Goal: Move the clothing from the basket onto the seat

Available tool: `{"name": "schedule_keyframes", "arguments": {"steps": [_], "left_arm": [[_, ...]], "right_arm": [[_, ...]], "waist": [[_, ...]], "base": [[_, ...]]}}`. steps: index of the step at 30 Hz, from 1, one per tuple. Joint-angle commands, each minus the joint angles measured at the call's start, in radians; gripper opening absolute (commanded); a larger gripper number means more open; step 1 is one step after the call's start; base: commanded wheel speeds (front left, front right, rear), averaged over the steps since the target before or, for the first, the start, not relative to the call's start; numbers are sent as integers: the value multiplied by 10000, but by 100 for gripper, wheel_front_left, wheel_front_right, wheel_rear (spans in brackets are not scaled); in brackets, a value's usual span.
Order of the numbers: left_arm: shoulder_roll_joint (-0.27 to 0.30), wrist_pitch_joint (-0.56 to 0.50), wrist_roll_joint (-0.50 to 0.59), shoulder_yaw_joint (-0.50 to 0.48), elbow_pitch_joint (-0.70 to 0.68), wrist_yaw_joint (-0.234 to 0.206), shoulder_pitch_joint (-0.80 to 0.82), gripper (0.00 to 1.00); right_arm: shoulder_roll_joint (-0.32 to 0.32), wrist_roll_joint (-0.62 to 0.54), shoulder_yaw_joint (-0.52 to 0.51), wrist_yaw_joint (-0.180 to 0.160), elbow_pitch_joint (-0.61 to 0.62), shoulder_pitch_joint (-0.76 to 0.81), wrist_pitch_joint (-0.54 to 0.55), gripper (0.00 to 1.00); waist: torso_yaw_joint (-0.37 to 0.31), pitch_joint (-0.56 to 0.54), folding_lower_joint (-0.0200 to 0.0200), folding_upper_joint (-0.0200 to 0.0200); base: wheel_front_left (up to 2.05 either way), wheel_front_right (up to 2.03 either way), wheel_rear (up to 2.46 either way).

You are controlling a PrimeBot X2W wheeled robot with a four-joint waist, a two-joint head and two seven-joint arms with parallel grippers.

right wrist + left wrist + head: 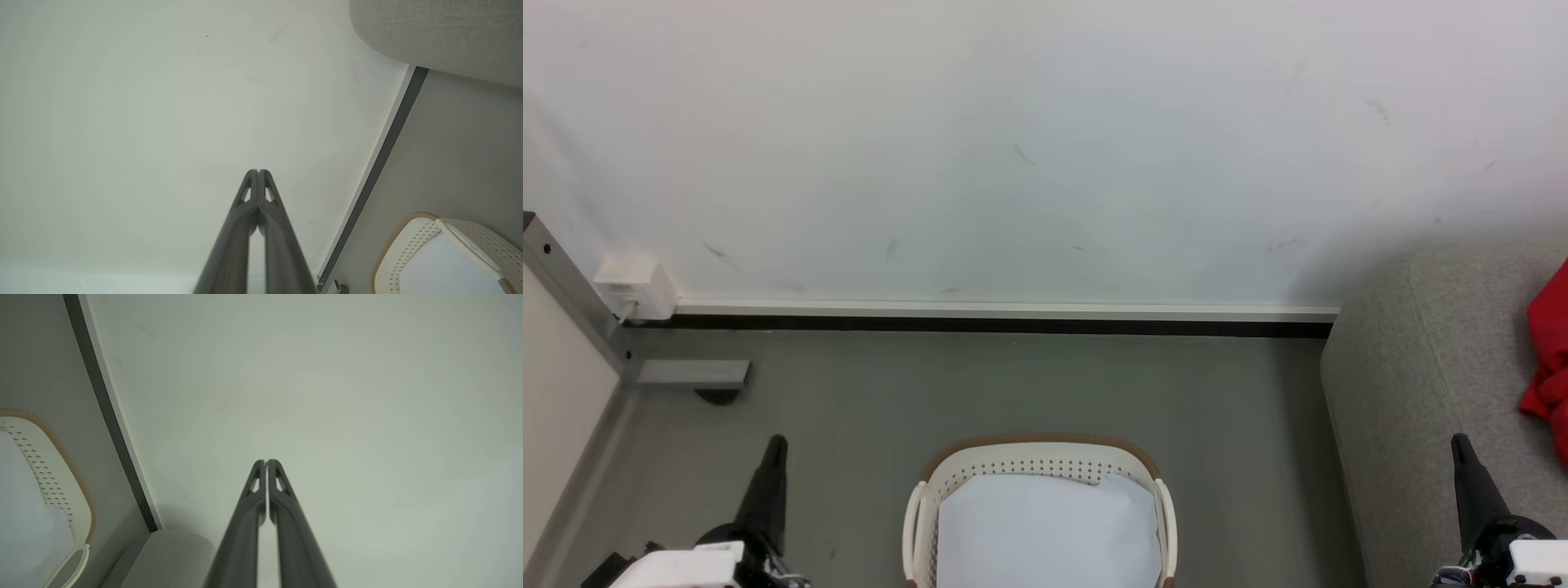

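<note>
Looking down at the basket on the floor, I see a white sheet lining it. The red clothing is off to the basket's right, lying on the grey sofa. My left claw and right claw hang on either side of the basket, both pinched closed and empty.

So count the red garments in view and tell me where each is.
1: a red clothing heap lies on the grey sofa at the head view's right edge, cut by the frame, so more may be hidden. The basket shows a white sheet in its visible part.
</note>
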State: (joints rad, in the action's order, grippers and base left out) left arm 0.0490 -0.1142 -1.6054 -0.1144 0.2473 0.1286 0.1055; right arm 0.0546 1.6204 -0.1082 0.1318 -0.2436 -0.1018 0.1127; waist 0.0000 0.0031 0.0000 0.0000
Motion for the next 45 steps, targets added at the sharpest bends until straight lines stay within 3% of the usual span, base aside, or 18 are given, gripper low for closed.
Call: {"name": "schedule_keyframes", "arguments": {"steps": [1,45], "left_arm": [[22,-37,-137,6,-40,43,71,0],[22,-35,-138,8,-41,43,70,0]], "right_arm": [[-24,-69,-53,-21,-23,-121,-9,0],[-43,-98,-78,-21,-25,-126,25,0]], "waist": [[0,0,0,0],[0,0,0,0]], "base": [[0,0,0],[0,0,0]]}}
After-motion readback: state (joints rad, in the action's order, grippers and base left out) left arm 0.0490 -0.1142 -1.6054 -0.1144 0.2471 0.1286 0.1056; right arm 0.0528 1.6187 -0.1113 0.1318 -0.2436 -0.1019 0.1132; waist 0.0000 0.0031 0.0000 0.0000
